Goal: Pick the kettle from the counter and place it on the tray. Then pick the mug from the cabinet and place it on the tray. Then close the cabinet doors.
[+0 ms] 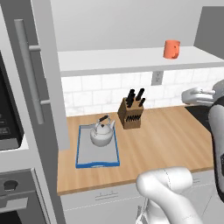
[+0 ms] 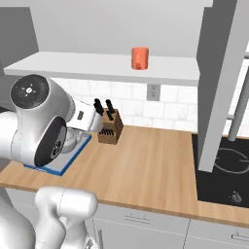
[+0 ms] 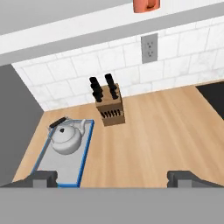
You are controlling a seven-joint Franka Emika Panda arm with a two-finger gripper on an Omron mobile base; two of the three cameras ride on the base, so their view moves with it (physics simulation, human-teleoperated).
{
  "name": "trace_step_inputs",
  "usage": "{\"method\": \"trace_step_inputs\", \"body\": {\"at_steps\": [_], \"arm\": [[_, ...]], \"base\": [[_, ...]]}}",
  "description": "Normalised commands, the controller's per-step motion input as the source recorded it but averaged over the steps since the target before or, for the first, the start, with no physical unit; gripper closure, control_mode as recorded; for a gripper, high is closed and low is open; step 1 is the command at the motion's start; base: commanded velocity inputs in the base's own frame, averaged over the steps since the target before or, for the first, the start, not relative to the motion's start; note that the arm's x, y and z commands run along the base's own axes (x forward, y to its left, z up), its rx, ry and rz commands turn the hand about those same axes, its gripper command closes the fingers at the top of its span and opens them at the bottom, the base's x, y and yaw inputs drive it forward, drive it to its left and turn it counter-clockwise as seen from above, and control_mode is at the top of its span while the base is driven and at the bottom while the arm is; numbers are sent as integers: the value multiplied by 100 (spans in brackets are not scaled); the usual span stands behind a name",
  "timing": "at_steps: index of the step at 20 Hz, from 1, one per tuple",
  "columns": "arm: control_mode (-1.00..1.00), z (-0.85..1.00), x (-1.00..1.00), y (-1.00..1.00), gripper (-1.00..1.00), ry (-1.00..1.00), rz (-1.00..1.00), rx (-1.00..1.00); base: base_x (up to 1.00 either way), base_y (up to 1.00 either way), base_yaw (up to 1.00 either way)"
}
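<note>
I see the squat silver kettle (image 1: 102, 133) upright on the blue-rimmed grey tray (image 1: 83, 154), spout prob. toward the wooden knife block (image 1: 131, 113). Orange mug (image 1: 171, 49) on cabinet shelf, handle unclear. Gripper (image 3: 118, 178) fingers wide, empty.

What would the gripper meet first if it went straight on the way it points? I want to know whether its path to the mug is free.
Probably the bare counter, to the right of the knife block. The open gripper looks down at the worktop, while the mug sits high on the shelf, off that line. Depth is unclear.
</note>
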Motion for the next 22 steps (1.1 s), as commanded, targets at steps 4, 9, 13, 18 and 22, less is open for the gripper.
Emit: {"method": "trace_step_inputs", "body": {"at_steps": [4,9,13,18,22], "arm": [[-100,0,-17,-74,-100,-1,5,0],[-100,26,-18,-29,-100,-5,9,-6],[-100,35,-2,16,-100,-9,0,-14],[-100,1,14,16,-100,-12,-1,-11],[-100,16,23,3,-100,-22,-1,-6]], "base": [[0,0,0],[0,0,0],[0,0,0],[0,0,0],[0,0,0]]}}
